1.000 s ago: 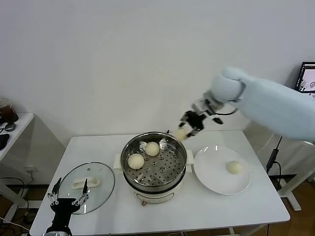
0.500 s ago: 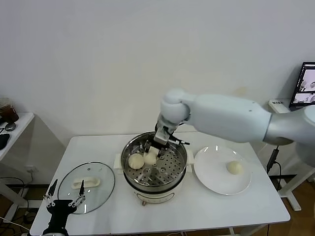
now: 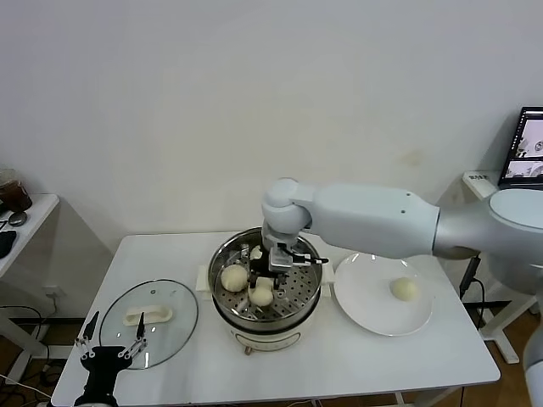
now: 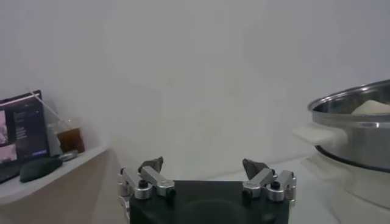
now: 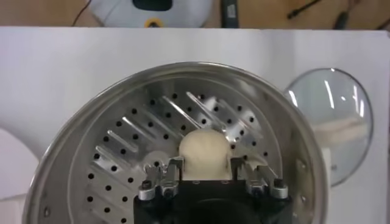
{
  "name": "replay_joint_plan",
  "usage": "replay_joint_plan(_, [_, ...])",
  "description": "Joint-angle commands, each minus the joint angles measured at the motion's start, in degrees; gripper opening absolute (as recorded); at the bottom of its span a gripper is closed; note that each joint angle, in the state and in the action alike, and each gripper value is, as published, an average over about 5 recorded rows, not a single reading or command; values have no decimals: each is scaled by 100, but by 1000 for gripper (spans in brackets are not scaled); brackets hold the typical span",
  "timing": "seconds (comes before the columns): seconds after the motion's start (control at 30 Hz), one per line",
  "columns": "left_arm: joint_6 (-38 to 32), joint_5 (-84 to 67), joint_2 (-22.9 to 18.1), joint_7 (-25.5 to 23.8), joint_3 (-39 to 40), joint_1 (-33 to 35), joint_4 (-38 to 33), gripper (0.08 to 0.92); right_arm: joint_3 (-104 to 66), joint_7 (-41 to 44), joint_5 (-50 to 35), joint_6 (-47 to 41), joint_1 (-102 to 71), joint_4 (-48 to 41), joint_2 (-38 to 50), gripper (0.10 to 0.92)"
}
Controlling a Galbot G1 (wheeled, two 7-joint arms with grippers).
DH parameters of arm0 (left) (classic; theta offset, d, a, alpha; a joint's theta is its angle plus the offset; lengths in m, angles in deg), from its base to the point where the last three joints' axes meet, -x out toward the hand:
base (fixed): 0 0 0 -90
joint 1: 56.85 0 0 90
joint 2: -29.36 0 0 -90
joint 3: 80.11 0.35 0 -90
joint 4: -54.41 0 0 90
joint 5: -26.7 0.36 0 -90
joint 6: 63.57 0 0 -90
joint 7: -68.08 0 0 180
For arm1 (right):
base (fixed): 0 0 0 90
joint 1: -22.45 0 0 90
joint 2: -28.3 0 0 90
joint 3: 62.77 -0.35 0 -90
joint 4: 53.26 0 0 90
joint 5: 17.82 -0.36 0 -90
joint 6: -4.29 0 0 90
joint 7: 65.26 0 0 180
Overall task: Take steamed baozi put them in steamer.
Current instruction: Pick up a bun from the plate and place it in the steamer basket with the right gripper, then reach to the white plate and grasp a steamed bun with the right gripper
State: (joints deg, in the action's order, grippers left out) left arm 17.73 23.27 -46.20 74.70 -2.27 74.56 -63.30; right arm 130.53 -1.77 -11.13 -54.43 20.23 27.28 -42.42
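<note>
The white table (image 3: 424, 356) holds 3 things: a glass lid (image 3: 153, 318) on the left, the steamer (image 3: 265, 288) in the middle, and a plate (image 3: 373, 297) on the right.

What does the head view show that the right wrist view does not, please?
Only the head view shows the white plate with one baozi on it, the left gripper parked open near the table's front left corner, and two more baozi in the steamer. Both views show the right gripper with its fingers on either side of a bun. Both show the steamer and glass lid.
</note>
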Motion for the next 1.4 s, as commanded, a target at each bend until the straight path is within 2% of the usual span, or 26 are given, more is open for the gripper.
replay_joint_plan(0.03, [-3,3,-5,2,5,-2,16,823,73,-13,266,387,-68,-32,-104,502])
replay_joint_plan(0.13, [-7,4,-13,3,14,-12,29,823,68,-62,270,393,-95,-37,-105,553])
replay_joint_plan(0.4, [-10,-1,1,5,6,-11,25,823,-170,-36,102,370,97,-18,51,776])
replay_joint_plan(0.5, [-13,-9,17,3,0,-14,24,823,-431,139,-104,210,307,13,306,815])
replay_joint_plan(0.63, [-24,-26,61,-2,-10,-20,35,823,-729,378,-361,-443,559,164,923,822])
replay_joint_plan(0.83, [-26,-27,131,-10,4,-37,52,823,-787,598,-1133,-2789,767,620,2241,823])
replay_joint_plan(0.97, [-20,-27,192,-15,26,-84,84,823,-1003,793,-997,-3729,606,695,3094,823])
replay_joint_plan(1.2, [-13,13,223,-22,151,-151,126,823,-1799,935,-161,-3814,-707,16,4069,823])
replay_joint_plan(1.4, [-15,29,217,-25,159,-147,127,823,-3237,771,415,-3591,-2433,-696,4269,823])
